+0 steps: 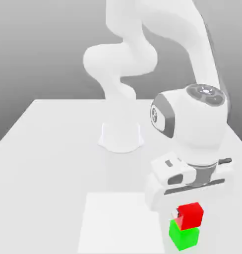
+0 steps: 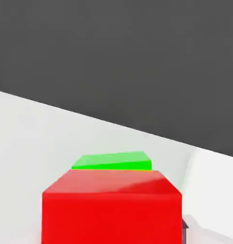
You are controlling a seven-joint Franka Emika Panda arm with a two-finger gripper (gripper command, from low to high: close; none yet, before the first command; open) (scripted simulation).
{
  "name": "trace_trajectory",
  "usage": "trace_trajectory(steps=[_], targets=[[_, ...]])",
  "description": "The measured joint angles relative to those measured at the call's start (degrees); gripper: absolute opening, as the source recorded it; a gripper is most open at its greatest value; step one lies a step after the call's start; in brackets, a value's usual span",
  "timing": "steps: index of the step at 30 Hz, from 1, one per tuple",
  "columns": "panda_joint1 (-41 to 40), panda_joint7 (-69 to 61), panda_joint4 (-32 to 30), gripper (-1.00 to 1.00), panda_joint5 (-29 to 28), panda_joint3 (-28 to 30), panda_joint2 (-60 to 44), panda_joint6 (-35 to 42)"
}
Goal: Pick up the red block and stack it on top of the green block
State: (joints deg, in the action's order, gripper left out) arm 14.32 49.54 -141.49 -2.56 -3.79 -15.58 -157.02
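The red block [image 1: 191,217] is pinched in the tool [image 1: 187,215], with a pale fingertip [image 1: 175,214] lying against its side in the exterior view, and it sits directly over the green block [image 1: 184,239], which stands on the worktop [image 1: 48,168]. Gripping the cube by opposite sides makes sense here, since it leaves the underside free to meet the block below and the faces flat for a level landing. The green one serves as the base, so it is best left untouched by the tool. From these angles I cannot tell whether the two blocks are touching or a thin gap remains; the red one looks a little off centre, with a strip of green top showing past it, and the hand view also has green beyond its edge. The arm [image 1: 120,59] reaches out from its base [image 1: 121,138] and bends down at the exterior view's right, so that the hand [image 1: 192,186] points down above the stack, just beside the white square [image 1: 120,223]. That upright pose suits a straight lowering and a straight lift away. The next move probably calls for a slight centring, gentle contact, then release; letting go while off centre or too high could tip the red block
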Motion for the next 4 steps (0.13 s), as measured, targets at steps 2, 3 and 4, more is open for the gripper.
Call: trace_trajectory(steps=[2, 3, 4], targets=[[0.00, 0.00, 0.00, 1.00, 0.00, 0.00, 0.00, 0.00], [0.00, 0.00, 0.00, 1.00, 0.00, 0.00, 0.00, 0.00], [0.09, 0.14, 0.06, 1.00, -0.16, 0.09, -0.77, -0.70]])
